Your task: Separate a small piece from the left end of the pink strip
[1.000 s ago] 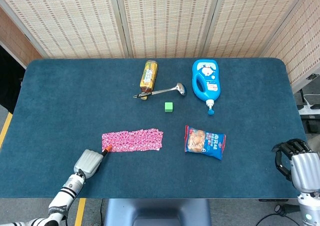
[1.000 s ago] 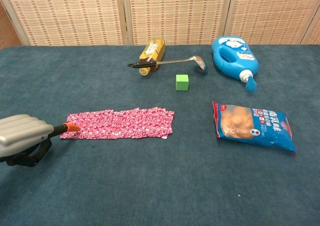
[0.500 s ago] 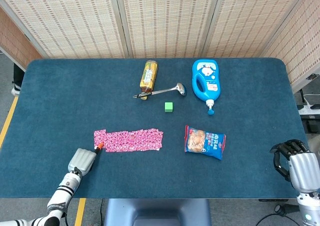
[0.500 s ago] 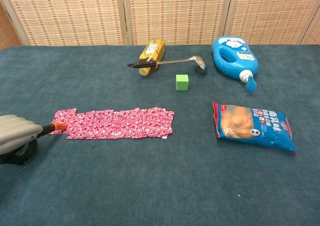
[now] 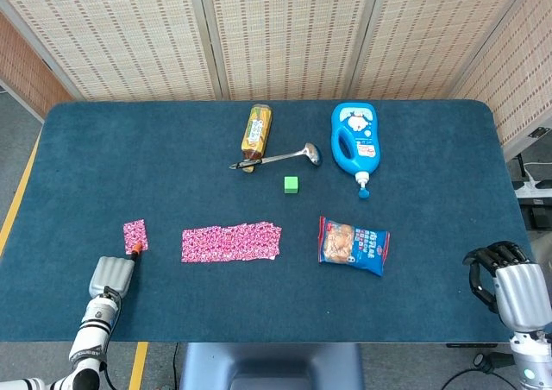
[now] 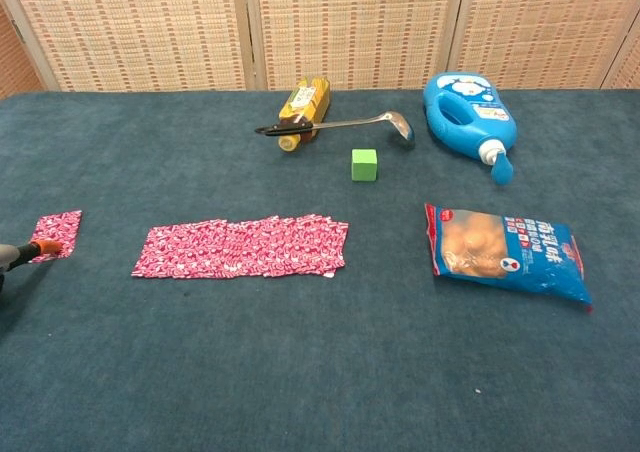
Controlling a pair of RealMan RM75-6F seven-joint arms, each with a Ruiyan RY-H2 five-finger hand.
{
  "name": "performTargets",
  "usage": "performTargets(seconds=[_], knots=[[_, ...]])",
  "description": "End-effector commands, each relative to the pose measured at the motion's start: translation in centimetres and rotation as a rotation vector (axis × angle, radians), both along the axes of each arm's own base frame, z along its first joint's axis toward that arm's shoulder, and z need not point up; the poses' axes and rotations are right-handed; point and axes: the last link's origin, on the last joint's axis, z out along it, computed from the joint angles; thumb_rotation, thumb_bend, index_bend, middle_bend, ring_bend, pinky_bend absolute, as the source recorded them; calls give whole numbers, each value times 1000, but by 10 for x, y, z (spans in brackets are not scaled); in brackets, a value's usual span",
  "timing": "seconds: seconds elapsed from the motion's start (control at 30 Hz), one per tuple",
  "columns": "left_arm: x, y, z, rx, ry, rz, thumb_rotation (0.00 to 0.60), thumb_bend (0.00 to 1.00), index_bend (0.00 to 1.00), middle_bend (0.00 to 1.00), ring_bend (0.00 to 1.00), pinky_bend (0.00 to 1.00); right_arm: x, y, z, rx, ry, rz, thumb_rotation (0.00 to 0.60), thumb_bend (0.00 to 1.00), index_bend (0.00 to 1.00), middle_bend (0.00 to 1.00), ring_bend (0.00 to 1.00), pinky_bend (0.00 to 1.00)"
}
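Two pink pieces on the blue table [image 5: 86, 166]: small piece [image 5: 135, 235] at the near left, well apart from the pink strip [image 5: 231, 242] in the near middle. Left hand [image 5: 110, 276] at the near-left edge, orange fingertip [image 6: 45, 246] touching the piece's near corner. Nearly closed. Right hand [image 5: 509, 285] at the near right, fingers curled in on nothing. Probably done with the separating. Best finish: lift that fingertip straight up, no sideways drag, to avoid flicking the piece off the edge.
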Motion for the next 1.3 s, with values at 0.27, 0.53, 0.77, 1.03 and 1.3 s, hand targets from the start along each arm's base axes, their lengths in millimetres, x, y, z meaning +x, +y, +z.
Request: performTargets(seconds=[0.27,0.53,0.77,1.03,1.3], knots=[[30,-9,-4,-34,-148,-170,600,970,0,693,676,567,0,0,0,0,-3,2,600,598,558,587,443,353],[55,-17,-15,-84,-237,-315,600,970,0,693,676,568,0,1,1,6,-5,2,600,598,558,587,443,353],[61,-17,-27,-128,-231,-324,600,970,0,693,676,569,0,0,2,6,-7,2,600,598,558,587,443,352],[61,-12,-41,-154,-215,-309,600,971,0,693,676,569,0,0,2,6,-10,-2,600,598,558,587,443,353],[57,-9,-43,-159,-182,-287,600,970,0,693,676,569,0,0,3,10,-14,-2,600,598,558,587,443,353]])
